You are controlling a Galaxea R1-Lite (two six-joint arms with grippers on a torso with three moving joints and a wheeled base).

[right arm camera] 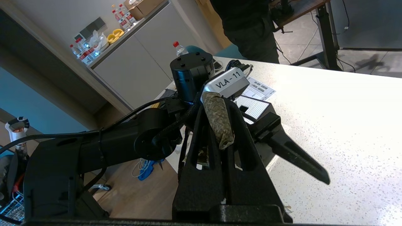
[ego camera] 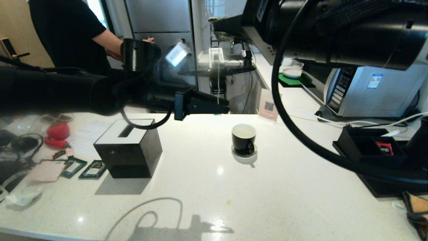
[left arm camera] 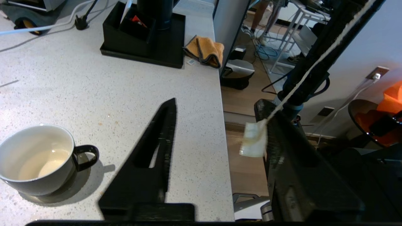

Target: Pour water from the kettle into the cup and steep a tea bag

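Happening now: tea bag handoff in mid-air over the white counter (ego camera: 284, 201); the dunk isn't done yet, I'd say.
Tissue box (ego camera: 128, 149): nearest, at 10 o'clock, out of the way.
Cup (ego camera: 244, 138): on its saucer (ego camera: 245, 158) at about 12 o'clock, handle towards the robot. Some pale water (left arm camera: 44, 161) seems to sit in the bottom, so the pouring looks done.
Kettle (ego camera: 420, 144): way over at 3 o'clock on a black tray (left arm camera: 141, 59), only its edge showing.
Left gripper (left arm camera: 216, 106): held above the counter at 11 o'clock from the cup, claw half open with the paper tag (left arm camera: 252, 142) between the fingers, just beside one of them. My guess is it's lined up to pinch the tag.
String (ego camera: 218, 83): runs straight down to the tag.
Right gripper (right arm camera: 217, 108): high at 12 o'clock, claw pressed together on the tea bag (right arm camera: 220, 128), probably so the string hangs free.
Microwave (ego camera: 367, 90): farthest, at 2 o'clock.
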